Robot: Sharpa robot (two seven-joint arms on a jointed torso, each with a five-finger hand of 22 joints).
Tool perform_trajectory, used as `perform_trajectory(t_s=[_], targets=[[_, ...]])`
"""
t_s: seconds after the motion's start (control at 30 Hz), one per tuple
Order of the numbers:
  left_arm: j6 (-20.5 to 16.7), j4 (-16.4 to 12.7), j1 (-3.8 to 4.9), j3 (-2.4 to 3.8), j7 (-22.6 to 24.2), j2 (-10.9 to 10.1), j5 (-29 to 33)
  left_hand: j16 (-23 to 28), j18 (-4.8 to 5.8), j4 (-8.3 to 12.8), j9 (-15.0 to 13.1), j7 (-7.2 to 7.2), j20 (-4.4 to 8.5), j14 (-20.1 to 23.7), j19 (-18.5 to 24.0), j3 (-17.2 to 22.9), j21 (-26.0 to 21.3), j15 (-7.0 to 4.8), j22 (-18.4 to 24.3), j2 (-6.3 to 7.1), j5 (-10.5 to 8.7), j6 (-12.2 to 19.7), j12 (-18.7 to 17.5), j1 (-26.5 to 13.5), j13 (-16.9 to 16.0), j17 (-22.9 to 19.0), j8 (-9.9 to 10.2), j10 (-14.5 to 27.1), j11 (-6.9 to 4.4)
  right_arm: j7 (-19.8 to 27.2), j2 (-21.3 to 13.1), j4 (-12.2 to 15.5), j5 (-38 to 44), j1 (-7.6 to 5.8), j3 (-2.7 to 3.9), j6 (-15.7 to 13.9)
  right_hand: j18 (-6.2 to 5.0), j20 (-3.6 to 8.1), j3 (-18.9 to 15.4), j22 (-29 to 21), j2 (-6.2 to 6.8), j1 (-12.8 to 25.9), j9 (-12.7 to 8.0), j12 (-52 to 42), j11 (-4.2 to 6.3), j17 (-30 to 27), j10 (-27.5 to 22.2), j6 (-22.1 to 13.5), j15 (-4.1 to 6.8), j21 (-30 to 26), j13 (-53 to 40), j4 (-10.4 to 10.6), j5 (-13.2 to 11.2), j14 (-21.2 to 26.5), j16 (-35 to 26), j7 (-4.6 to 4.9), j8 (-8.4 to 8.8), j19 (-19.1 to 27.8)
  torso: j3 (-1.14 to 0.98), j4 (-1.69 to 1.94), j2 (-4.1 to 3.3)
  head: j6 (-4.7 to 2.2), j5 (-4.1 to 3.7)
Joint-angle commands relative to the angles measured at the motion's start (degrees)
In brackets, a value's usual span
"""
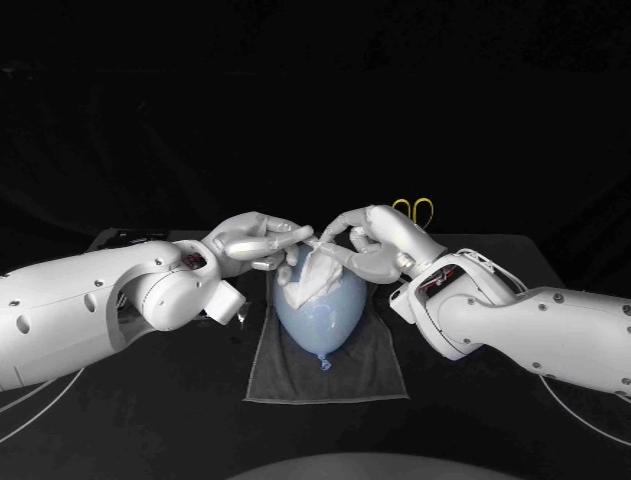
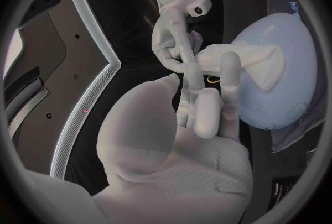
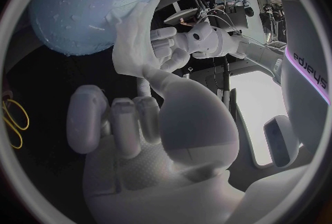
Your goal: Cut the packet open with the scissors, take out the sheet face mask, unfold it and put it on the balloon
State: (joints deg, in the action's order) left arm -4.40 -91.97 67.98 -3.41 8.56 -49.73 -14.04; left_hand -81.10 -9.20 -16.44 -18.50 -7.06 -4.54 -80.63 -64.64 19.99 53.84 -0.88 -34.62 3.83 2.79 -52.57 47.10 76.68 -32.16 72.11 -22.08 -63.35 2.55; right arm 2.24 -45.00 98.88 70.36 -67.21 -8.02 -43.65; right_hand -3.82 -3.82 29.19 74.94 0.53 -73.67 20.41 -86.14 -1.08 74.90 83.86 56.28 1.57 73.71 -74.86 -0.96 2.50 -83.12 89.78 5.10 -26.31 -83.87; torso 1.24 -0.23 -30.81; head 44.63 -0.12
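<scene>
L hand [image 1: 262, 240]: fingertips [image 2: 229, 72] closed on one edge of sheet face mask [image 1: 315, 272], thumb + fingers pinching it. Other fingers part-curled.
R hand [image 1: 369, 240]: pinches the opposite edge, mask rising from betw. thumb and finger in R wrist view [image 3: 135, 36]. Remaining fingers curled in toward palm [image 3: 159, 141].
Both hands meet fingertip-to-fingertip over the balloon's far end, close together.

Mask: white, thin, limp sheet, creased and partly folded, not flat. Held span runs side to side betw. the hands. Loose flap hangs toward robot and lies on the balloon's upper surface [image 2: 242, 63].

Balloon [image 1: 324, 318]: pale blue, smooth, glossy, teardrop shape. Long axis runs away from robot → toward robot. Broad end far, under the mask. Narrow knotted end points at robot. Lies on its side. Small droplets or specks on the skin in R wrist view [image 3: 83, 3].

Towel [image 1: 358, 378]: grey, matte, rectangular, flat under balloon, long axis same as balloon.

Scissors [image 1: 420, 210]: yellow loop handles seen just beyond R hand. Blades hidden, orientation cannot tell.

Table [image 1: 157, 400]: black, matte
</scene>
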Motion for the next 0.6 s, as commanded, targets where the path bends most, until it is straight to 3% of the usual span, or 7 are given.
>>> perform_trajectory(t_s=[0.03, 0.13, 0.4, 0.6], targets=[[2.1, -0.1, 0.0, 0.06, 0.1, 0.2, 2.9, -0.9, -0.34, 0.4, -0.1, 0.2, 0.06, -0.8, -0.2, -0.4, 2.0, -0.12, -2.2, 0.36, 0.02, -1.1, 0.7, 1.1, -0.5, 0.9, 0.0, 0.2, -0.09, 0.3, 0.1, 0.2, 1.1, 0.02, 0.03, 0.2, 0.57, 0.46, 0.1, 10.8, 0.17, -0.4, 0.7, 0.0, 0.41, 15.1, 3.0, 0.2, 1.31, -0.1, -11.1, 0.0, 0.3, -6.9, 0.2, -0.14, -0.2, -0.5, 0.06, 0.06, -0.01, 0.0, -0.06], [2.2, 0.0, 0.0, 0.06, -0.4, 0.1, 2.7, -1.1, -0.3, 0.9, -0.2, 0.38, 0.12, -0.9, 0.0, -0.2, 2.8, -0.25, -3.0, 0.64, 0.03, -1.5, 0.8, 2.0, -0.6, 1.0, -0.2, 0.2, -0.28, 0.4, 0.1, 0.2, 1.1, 0.03, 0.03, 0.0, 0.57, 0.46, 0.1, 10.8, 0.17, -0.4, 0.7, 0.0, 0.41, 15.1, 3.0, 0.2, 1.31, -0.1, -11.1, 0.0, 0.3, -6.9, 0.2, -0.14, -0.2, -0.5, 0.07, 0.06, -0.01, 0.08, -0.04], [2.3, 0.0, -0.01, 0.06, -1.4, 0.0, 1.4, -2.1, -0.05, 2.3, -0.7, 0.86, 0.32, -1.6, 0.0, -1.0, 5.2, -0.57, -5.6, 3.55, 0.02, -2.8, 1.3, 3.4, -1.0, 2.1, -1.2, 0.1, -0.7, 0.4, 0.0, 0.4, 1.2, 0.05, 0.03, -0.7, 0.6, 0.48, 0.2, 10.8, 0.19, -0.4, 0.7, -0.1, 0.42, 15.1, 3.1, 0.2, 1.32, 0.0, -11.2, 0.0, 0.3, -6.9, 0.2, -0.15, -0.25, -0.6, 0.06, 0.03, -0.03, 0.1, -0.01], [1.1, 0.3, -0.01, 0.06, -2.3, -0.1, 0.4, -2.2, 0.03, 0.5, -0.7, 0.16, 0.21, -1.3, 0.6, -3.4, 6.0, -0.21, -6.3, 5.87, 0.0, -1.9, 1.6, 0.8, -1.3, 1.6, -1.0, 0.6, -0.13, 1.3, -0.3, 0.7, 0.9, 0.12, 0.03, -2.7, 0.64, 0.5, 0.2, 10.9, 0.16, -0.4, 0.8, -0.1, 0.44, 15.1, 3.1, 0.2, 1.33, 0.3, -11.2, -0.1, 0.3, -6.9, 0.2, -0.16, -0.31, -0.6, 0.03, 0.04, 0.02, 0.09, -0.02]])
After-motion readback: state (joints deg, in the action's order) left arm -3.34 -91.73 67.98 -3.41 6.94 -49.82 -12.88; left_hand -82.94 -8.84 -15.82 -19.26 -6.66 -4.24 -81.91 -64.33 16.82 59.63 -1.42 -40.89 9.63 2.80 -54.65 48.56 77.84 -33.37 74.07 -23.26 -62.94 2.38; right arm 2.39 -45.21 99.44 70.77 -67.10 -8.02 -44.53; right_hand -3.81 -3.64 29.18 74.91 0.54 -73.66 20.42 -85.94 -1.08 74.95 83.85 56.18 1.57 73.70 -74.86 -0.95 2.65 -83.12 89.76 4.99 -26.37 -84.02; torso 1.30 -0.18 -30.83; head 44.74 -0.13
